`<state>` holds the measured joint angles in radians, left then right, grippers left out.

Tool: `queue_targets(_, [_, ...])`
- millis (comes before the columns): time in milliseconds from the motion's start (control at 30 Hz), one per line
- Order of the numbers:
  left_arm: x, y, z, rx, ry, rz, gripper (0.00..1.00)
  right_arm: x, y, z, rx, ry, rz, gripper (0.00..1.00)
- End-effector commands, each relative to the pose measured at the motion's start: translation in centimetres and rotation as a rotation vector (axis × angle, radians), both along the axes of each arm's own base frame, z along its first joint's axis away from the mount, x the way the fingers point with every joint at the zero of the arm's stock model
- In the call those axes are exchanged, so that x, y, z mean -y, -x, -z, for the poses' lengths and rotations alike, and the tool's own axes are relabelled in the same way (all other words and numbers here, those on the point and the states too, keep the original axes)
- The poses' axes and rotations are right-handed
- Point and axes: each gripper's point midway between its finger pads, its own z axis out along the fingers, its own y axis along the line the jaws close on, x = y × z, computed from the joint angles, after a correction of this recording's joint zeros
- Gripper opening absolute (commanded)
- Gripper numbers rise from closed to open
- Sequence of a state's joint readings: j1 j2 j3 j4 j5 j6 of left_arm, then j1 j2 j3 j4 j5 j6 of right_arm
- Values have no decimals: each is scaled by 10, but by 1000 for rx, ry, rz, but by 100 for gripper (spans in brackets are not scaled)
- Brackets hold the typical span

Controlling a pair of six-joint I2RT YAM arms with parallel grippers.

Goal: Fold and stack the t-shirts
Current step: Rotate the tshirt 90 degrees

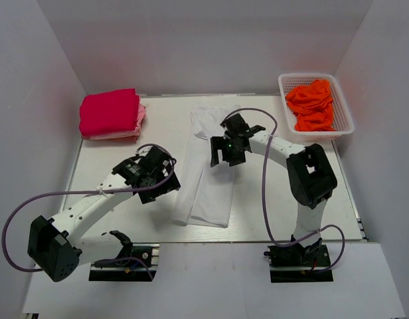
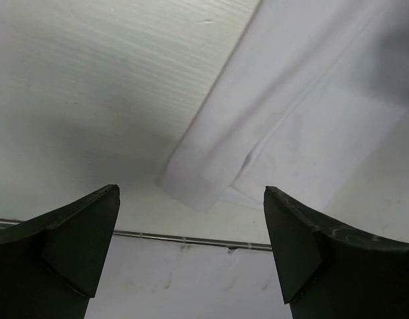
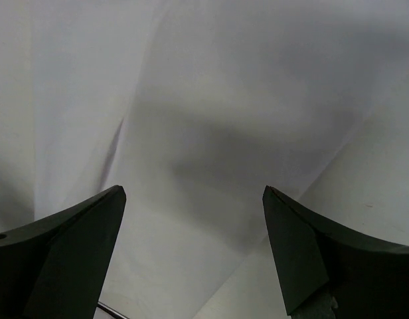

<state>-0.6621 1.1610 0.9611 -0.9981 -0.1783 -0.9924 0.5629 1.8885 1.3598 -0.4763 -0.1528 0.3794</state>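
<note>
A white t-shirt (image 1: pixel 208 179) lies folded into a long strip down the middle of the table. My left gripper (image 1: pixel 158 178) hovers open just left of its near half. In the left wrist view the shirt's near corner (image 2: pixel 211 179) lies ahead of the open gripper (image 2: pixel 191 193), which holds nothing. My right gripper (image 1: pixel 230 149) hangs open over the shirt's far half. In its wrist view white cloth (image 3: pixel 211 100) fills the space under the gripper (image 3: pixel 194 191). A folded crimson-pink t-shirt (image 1: pixel 109 111) rests on a paler pink one (image 1: pixel 142 117) at the back left. Orange t-shirts (image 1: pixel 312 105) are heaped in a basket.
The white lattice basket (image 1: pixel 344 119) stands at the back right corner. White walls enclose the table on three sides. A metal strip (image 2: pixel 191 238) marks the table's near edge, close below the shirt's near corner.
</note>
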Motion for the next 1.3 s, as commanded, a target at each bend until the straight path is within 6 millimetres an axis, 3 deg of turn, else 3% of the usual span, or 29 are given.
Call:
queue_targets(0, [-6,-5,2,13,50,-80,100,8,-7,19,-39,57,71,90])
queue_targets(33, [-6,-5,4,9,55,-75,100,6,-13,17,-26,54,71,90])
queue_targets(100, [-9,-2,15,-31,63,-88,100,13,-16,37,-66,99,101,90])
queue_targets(133, [-5,-8,15,-21,81,-81,100,13,-30,37,-41,119,123,90])
queue_targets(200, [-3,-8,22,-47,114,-77,100,21,-33,50,-71,170,135,90])
queue_targets(267, [6,-14,20,-38,153,-39,100,23,-56,50,-49,165,145,90])
queue_targets(333, [1,-19,28,-65,133,-43,100,22,-73,56,-47,173,146,90])
queue_targets(367, [3,-23,25,-59,130,-32,100,26,-90,50,-25,162,162,90])
queue_targets(433, [2,-29,25,-64,125,-3,100,38,-101,63,-29,225,178,90])
queue_targets(467, [4,-35,24,-65,118,9,100,39,-130,40,40,194,204,90])
queue_targets(533, [7,-40,23,-61,102,69,100,42,-138,39,50,206,161,90])
queue_targets(567, [8,-46,17,-47,91,77,100,35,-154,16,109,167,126,90])
queue_targets(633, [4,-55,18,-52,49,93,100,22,-157,-15,180,120,54,90])
queue_targets(667, [5,-58,19,-53,44,101,100,15,-153,-23,208,112,-3,90])
queue_targets(700, [5,-58,21,-62,41,101,100,9,-148,-52,258,74,-23,90])
queue_targets(767, [16,-67,16,-19,90,130,100,6,-138,-62,275,51,-53,90])
queue_targets(800, [19,-70,16,-11,118,132,100,12,-123,-74,282,47,-47,90])
queue_targets(867, [32,-65,19,-26,204,177,100,20,-118,-84,296,44,-8,90])
queue_targets(900, [38,-69,20,-15,232,190,100,33,-99,-90,296,56,11,90])
queue_targets(967, [47,-63,27,-38,257,219,100,45,-89,-92,273,42,89,90])
queue_targets(1000, [52,-62,31,-44,255,234,100,54,-70,-98,265,35,122,90])
queue_targets(1067, [56,-54,42,-80,260,252,100,72,-35,-59,147,77,161,90])
queue_targets(1100, [64,-53,41,-67,285,276,100,80,-26,-72,170,63,175,90])
queue_targets(1167, [73,-42,53,-90,286,314,100,102,9,-40,74,97,214,90])
queue_targets(1200, [75,-41,53,-91,279,310,100,107,17,-40,74,97,224,90])
queue_targets(1233, [76,-38,61,-101,262,315,100,121,40,-15,0,126,239,90])
queue_targets(1267, [77,-35,68,-119,246,311,100,124,45,-16,-3,116,252,90])
